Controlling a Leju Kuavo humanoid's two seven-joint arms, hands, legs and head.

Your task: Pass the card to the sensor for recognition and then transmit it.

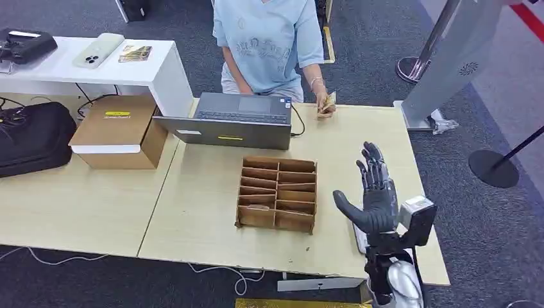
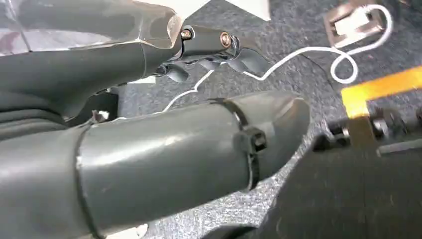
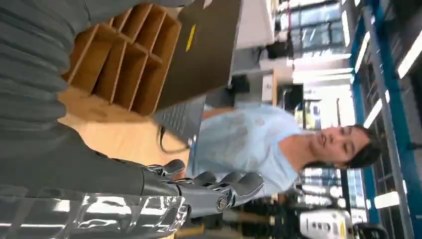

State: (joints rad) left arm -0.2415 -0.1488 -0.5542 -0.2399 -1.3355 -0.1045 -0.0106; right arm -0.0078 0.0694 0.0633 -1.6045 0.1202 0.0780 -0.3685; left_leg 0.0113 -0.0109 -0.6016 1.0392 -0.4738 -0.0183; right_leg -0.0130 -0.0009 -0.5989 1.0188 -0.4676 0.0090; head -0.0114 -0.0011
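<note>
A person in a light blue shirt stands behind the table, one hand point(image 1: 325, 104) holding a few gold-toned cards point(image 1: 329, 100) just above the far edge. My right hand point(image 1: 372, 192) is raised over the table's right side with fingers spread and nothing in it, well short of the cards. In the right wrist view its fingers point(image 3: 219, 186) stretch toward the person. My left hand point(image 2: 209, 50) hangs low over dark carpet, holding nothing, thumb point(image 2: 189, 149) out.
A wooden divider box point(image 1: 277, 192) sits mid-table, left of my right hand. A grey laptop point(image 1: 237, 119) stands behind it. A cardboard box point(image 1: 119, 131) and black bag point(image 1: 32, 138) lie far left. A grey slanted stand point(image 1: 449, 64) rises at the right.
</note>
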